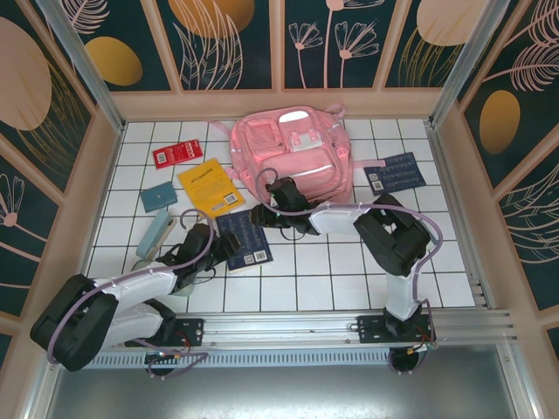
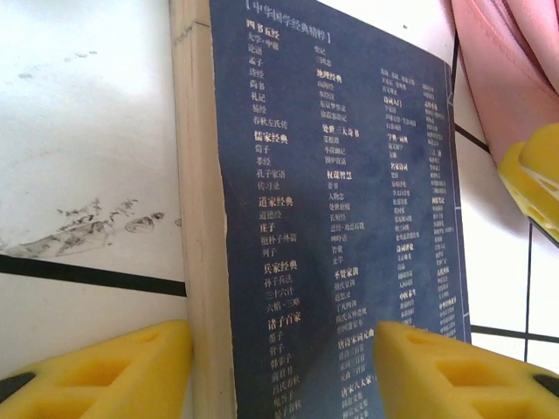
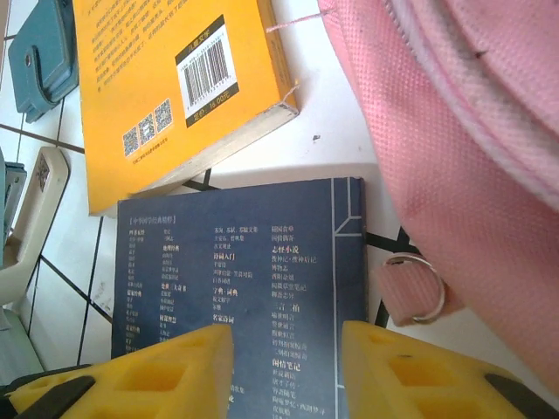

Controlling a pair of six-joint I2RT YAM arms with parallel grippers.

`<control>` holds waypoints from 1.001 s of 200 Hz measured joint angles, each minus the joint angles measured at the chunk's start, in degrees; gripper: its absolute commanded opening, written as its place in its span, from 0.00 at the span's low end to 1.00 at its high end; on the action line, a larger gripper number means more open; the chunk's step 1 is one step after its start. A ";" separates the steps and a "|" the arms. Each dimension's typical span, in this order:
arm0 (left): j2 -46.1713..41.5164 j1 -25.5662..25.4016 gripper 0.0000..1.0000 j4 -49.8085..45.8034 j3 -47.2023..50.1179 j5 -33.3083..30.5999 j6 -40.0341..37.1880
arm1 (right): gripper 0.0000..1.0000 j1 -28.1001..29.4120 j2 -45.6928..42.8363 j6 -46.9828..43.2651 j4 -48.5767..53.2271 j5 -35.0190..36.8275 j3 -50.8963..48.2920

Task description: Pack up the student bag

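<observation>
Pink bag at back-centre of tiled surface; both claws just in front of it.
R claw spread over blue book, bag close on its right. L claw spread astride same book's page edge. Top view gives count: 1 bag, 2 blue books incl. second blue book, 1 yellow book, 1 red booklet, teal case, pale stapler.

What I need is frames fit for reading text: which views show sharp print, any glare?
Left wrist: dark blue paperback book legible, white tiled table very bright. Right wrist: yellow paperback book barcode sharp. Top external: evenly lit, print too small.
</observation>
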State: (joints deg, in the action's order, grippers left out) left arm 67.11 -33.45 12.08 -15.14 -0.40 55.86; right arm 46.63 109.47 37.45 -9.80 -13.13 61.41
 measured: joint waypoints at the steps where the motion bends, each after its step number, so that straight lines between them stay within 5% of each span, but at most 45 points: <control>1: 0.00 -0.02 0.55 -0.02 -0.02 -0.02 0.02 | 0.38 0.00 -0.04 -0.02 0.04 0.02 -0.04; 18: 0.02 -0.13 0.45 -0.57 -0.04 0.26 0.31 | 0.39 0.20 -1.18 0.00 0.48 0.46 -1.42; 118: 2.71 -0.46 0.24 -2.51 -0.94 -1.79 0.59 | 0.39 3.13 -2.89 0.90 1.75 4.09 -6.64; 200: 3.78 -0.46 0.22 0.94 0.09 -1.81 1.11 | 0.38 1.95 -2.47 5.42 -3.56 -1.20 -8.20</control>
State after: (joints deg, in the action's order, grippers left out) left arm 70.89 -33.91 13.02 -15.05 -2.22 56.97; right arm 48.58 107.00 42.87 -13.37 -14.33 53.21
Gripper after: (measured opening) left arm 0.222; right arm 0.383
